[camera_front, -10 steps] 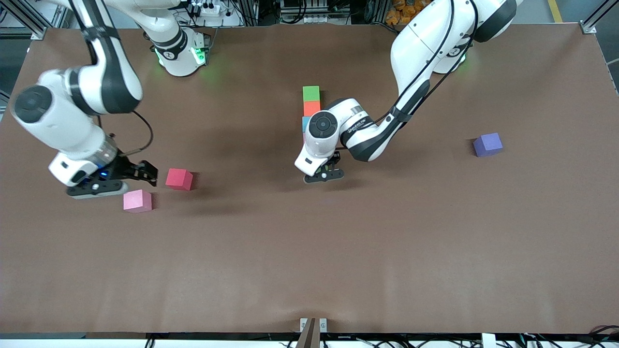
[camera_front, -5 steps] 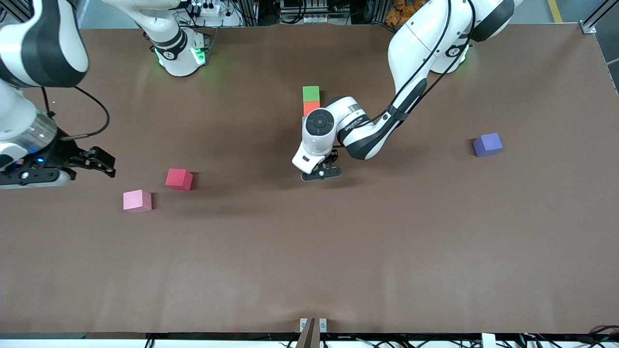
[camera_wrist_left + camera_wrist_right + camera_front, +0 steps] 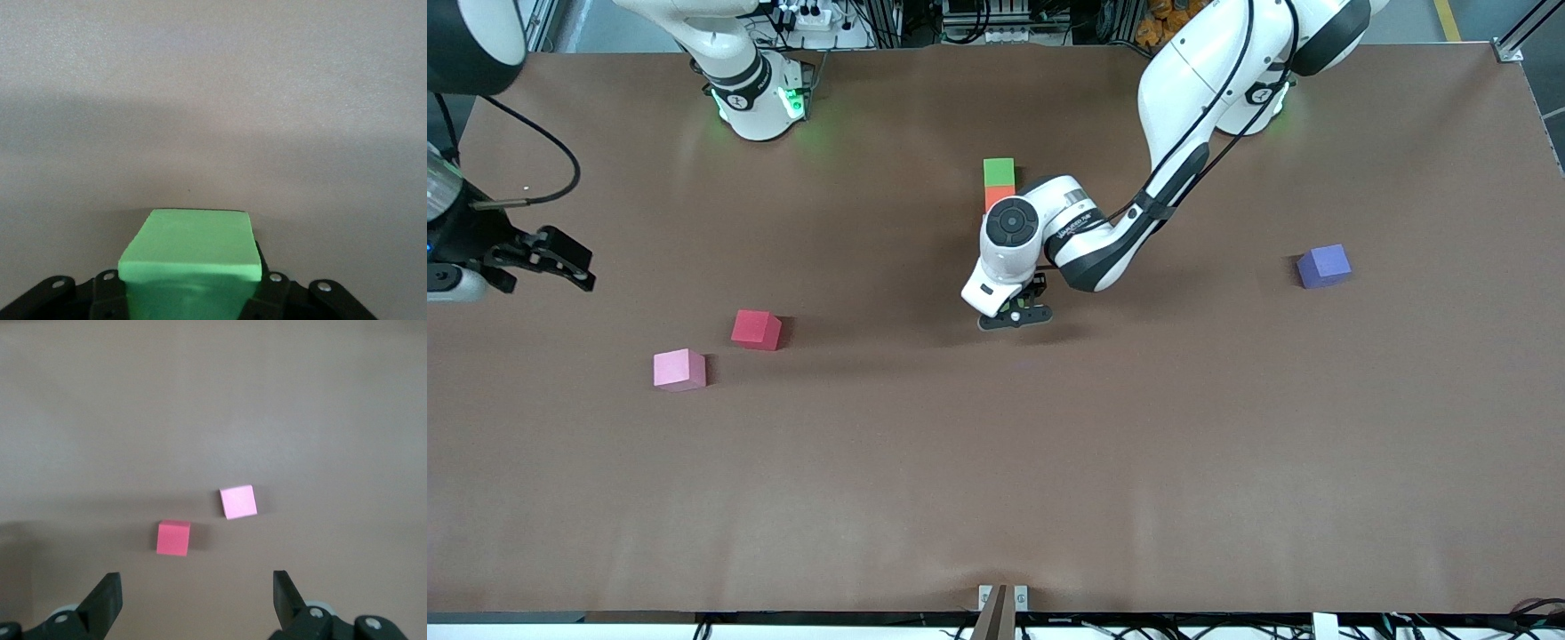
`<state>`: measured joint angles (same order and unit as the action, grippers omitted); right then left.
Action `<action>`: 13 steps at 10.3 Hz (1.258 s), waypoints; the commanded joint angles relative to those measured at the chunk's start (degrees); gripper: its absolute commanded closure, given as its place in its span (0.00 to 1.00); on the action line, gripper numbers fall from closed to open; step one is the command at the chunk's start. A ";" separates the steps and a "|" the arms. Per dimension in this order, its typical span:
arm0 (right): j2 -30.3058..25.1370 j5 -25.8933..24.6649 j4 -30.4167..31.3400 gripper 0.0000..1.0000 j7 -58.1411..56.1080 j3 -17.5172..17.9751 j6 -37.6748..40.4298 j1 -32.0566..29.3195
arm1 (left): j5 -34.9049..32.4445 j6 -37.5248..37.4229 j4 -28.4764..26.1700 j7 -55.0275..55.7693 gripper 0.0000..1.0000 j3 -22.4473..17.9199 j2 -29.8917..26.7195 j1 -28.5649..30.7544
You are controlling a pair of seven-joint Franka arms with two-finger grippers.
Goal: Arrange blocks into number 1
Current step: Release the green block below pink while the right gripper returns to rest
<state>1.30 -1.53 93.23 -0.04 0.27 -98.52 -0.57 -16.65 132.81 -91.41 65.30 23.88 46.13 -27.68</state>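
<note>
I have the left gripper [image 3: 1016,316] with its jaws clamped on a green block [image 3: 189,252] at the column's near end, green block [image 3: 999,171] and orange block [image 3: 996,196] already placed, while the right gripper [image 3: 543,258], jaws wide and empty, leaves red block [image 3: 756,329], pink block [image 3: 679,369] and purple block [image 3: 1323,265] unplaced.

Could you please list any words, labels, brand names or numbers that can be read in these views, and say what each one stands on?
Printed lettering on the white wrist casing of the left arm: too small to read.
The small matte cubes, including the green cube held in the left gripper: no text.
The brown table and the right gripper: no text.
</note>
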 commanded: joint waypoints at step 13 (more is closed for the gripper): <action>1.24 -0.58 -6.57 0.00 -5.93 -2.73 9.22 1.02 | 0.48 -4.74 0.62 1.41 0.00 -0.86 -1.74 -2.20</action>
<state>2.06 -1.55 88.37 -4.85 -2.88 -90.76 1.37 -16.65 130.56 -91.21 65.36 23.86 45.99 -28.85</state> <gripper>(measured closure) 0.000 0.000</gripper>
